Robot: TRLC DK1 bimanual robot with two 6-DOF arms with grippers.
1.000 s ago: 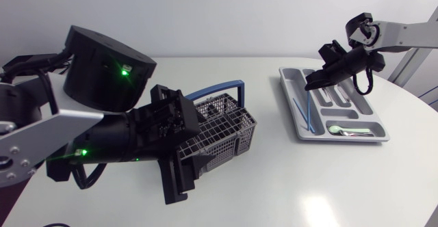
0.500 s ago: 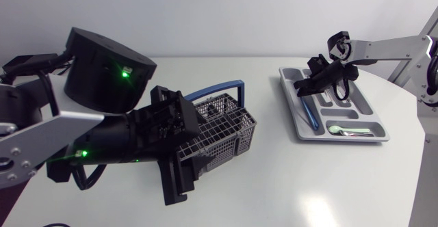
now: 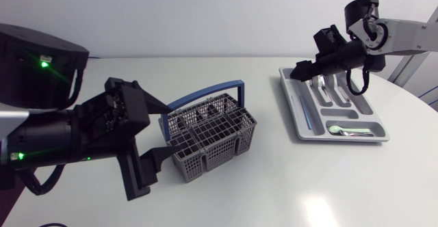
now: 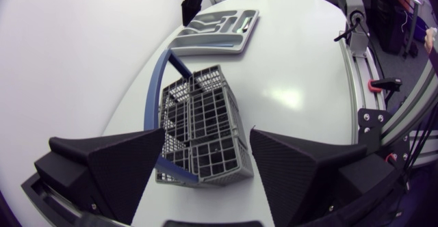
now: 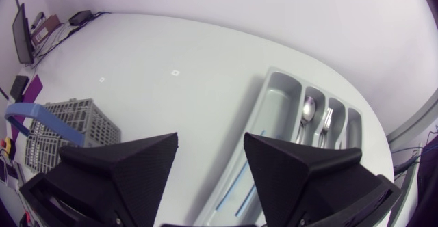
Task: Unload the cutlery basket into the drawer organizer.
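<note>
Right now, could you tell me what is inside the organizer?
Two blue sticks in the long slot, metal cutlery in narrow slots, a green spoon crosswise; the right hand covers the organizer's far corner.

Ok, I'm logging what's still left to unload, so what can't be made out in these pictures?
Grey wire cutlery basket with a blue handle: contents; mesh walls screen them in the head view, compartments too dark in the left wrist view.
Grey plastic drawer organizer: far end behind the right gripper, head view; near end behind its fingers, right wrist view.
Green-handled piece in it: too small to identify.
</note>
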